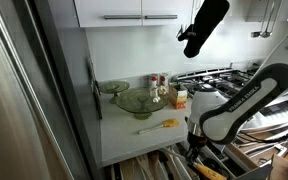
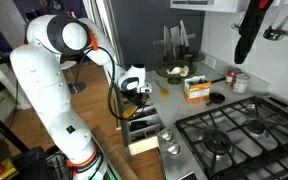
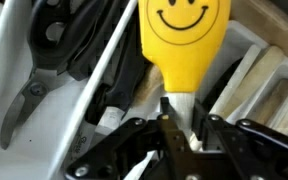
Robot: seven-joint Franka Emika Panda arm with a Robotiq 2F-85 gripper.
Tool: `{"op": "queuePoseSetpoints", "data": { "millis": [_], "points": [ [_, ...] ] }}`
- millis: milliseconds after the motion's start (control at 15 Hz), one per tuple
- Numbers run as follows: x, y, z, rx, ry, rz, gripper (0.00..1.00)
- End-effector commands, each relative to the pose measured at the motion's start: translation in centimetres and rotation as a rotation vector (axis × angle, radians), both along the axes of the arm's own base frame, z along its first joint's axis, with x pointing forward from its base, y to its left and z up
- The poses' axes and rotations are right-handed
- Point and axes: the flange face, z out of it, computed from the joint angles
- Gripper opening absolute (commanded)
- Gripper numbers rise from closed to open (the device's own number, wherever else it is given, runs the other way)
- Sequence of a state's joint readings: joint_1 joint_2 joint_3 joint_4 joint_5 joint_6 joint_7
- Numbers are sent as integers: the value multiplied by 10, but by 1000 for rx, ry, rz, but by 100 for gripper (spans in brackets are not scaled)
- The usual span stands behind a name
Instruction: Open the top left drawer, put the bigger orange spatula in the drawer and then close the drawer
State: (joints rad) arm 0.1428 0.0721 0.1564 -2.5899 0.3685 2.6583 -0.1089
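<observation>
The top left drawer (image 2: 144, 131) stood pulled out below the counter (image 1: 124, 135), its divided interior exposed in both exterior views. The Panda arm (image 2: 46, 75) bent down over it, with the hand (image 3: 182, 126) lowered just above the compartments.

In the wrist view the hand was clenched on the bigger orange spatula (image 3: 184, 40). Its two fingers (image 3: 168, 128) pressed on either side of the pale neck just below the head. The broad rounded head looked yellow-orange there and carried a printed smiley face. It pointed away from the hand and hung over the drawer's white dividers (image 3: 112, 62). Whether the head was touching the utensils under it could not be told.

Black-handled utensils (image 3: 79, 35) filled the compartment to the left of the head, and a pair of dark pliers-like grips (image 3: 29, 100) lay further left. Pale wooden pieces (image 3: 269, 95) lay in the compartments on the right.

On the counter, the slimmer spatula (image 1: 156, 127) with the small orange head lay flat near the front edge, well apart from the hand. Behind it stood a small carton (image 1: 180, 98) and a greenish glass dish (image 1: 134, 101). The gas hob (image 2: 234, 135) sat beside the counter. A red-and-white can (image 2: 241, 82) stood near the hob's back corner, and a black oven mitt (image 1: 204, 25) hung above it.
</observation>
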Motion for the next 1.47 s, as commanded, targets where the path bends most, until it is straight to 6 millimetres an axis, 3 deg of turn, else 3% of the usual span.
{"op": "queuePoseSetpoints", "data": {
  "millis": [0,600,1267,1333,1400],
  "points": [
    [5,6,-3,1,-46,-76,6],
    [16,17,-12,59,-115,-238,6],
    [30,21,-7,140,-167,-445,6],
    [30,22,-7,147,-163,-452,36],
    [29,19,-7,142,-164,-447,51]
  ]
}}
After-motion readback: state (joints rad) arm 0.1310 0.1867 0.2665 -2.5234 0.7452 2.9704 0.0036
